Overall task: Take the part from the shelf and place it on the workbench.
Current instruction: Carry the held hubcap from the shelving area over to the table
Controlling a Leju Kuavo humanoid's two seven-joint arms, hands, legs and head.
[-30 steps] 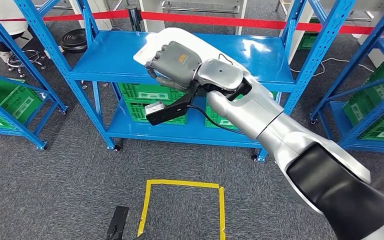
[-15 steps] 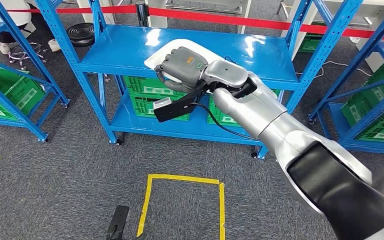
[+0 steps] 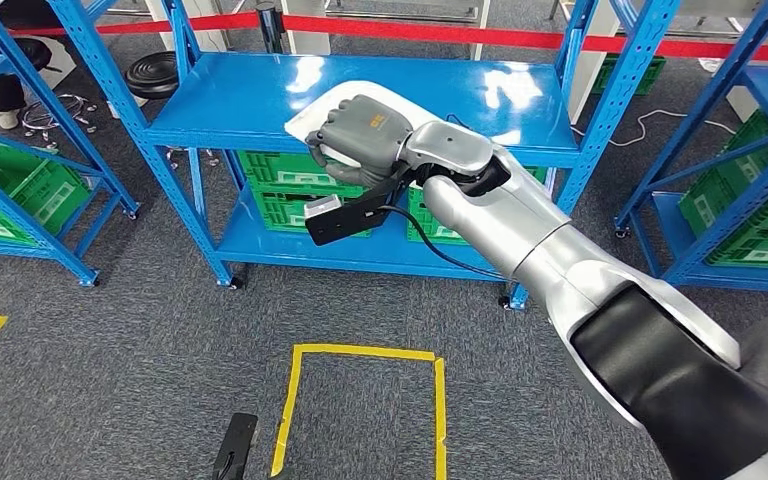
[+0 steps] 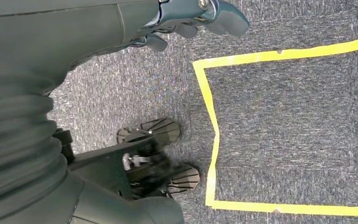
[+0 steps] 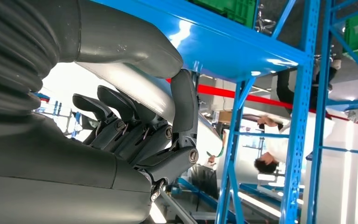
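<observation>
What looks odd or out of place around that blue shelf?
Nothing looks spilled or broken. The white part sits askew, overhanging the front edge of the blue shelf, because the right hand grips it. Green crates sit tidily below.

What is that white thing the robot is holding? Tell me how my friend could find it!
Look at the big blue metal shelf rack straight ahead and find its shiny upper shelf. Over the front edge of that shelf, the robot's grey right hand grips a flat white plastic part with rounded corners. It is the only white piece there; the green plastic crates sit on the shelf below.
</observation>
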